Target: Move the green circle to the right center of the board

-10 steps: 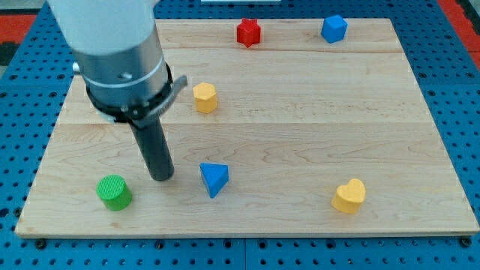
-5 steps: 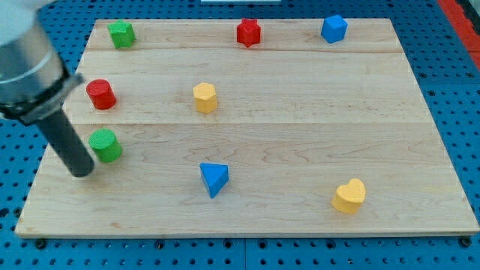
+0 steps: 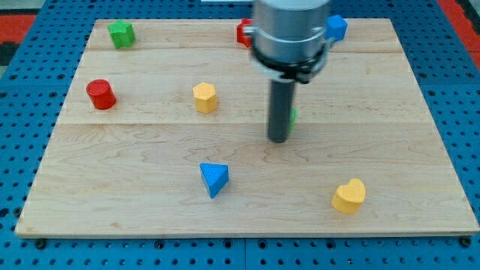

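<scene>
The green circle (image 3: pixel 292 117) is near the middle of the board, almost wholly hidden behind my rod; only a thin green sliver shows at the rod's right edge. My tip (image 3: pixel 278 138) rests on the board just left of and below that sliver, touching or nearly touching the block.
On the wooden board (image 3: pixel 420 150): a green block (image 3: pixel 120 34) at top left, a red cylinder (image 3: pixel 100 94) at left, a yellow hexagon (image 3: pixel 205 97), a blue triangle (image 3: pixel 214 178), a yellow heart (image 3: pixel 349 196), a red block (image 3: pixel 243 31) and a blue block (image 3: pixel 337 28), both partly hidden by the arm.
The green circle has moved from the lower left of the board up and right to near the centre. My rod has swung from the left side to the middle.
</scene>
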Robot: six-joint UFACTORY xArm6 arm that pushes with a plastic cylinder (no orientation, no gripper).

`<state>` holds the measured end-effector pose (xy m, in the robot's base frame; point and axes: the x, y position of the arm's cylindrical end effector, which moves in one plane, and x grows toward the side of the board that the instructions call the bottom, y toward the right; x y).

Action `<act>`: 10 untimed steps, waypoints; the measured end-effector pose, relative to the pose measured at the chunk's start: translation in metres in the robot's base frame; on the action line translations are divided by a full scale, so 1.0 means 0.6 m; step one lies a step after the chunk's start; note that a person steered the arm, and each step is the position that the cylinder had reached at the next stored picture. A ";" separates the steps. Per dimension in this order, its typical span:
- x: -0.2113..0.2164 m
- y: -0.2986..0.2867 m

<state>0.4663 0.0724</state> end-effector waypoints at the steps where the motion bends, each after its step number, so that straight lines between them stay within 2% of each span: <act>1: -0.015 0.011; 2: -0.033 -0.031; 3: -0.066 -0.023; 4: -0.080 0.002; 6: -0.090 0.142; 7: -0.126 0.095; 8: -0.173 0.147; 9: -0.151 0.187; 10: -0.163 0.128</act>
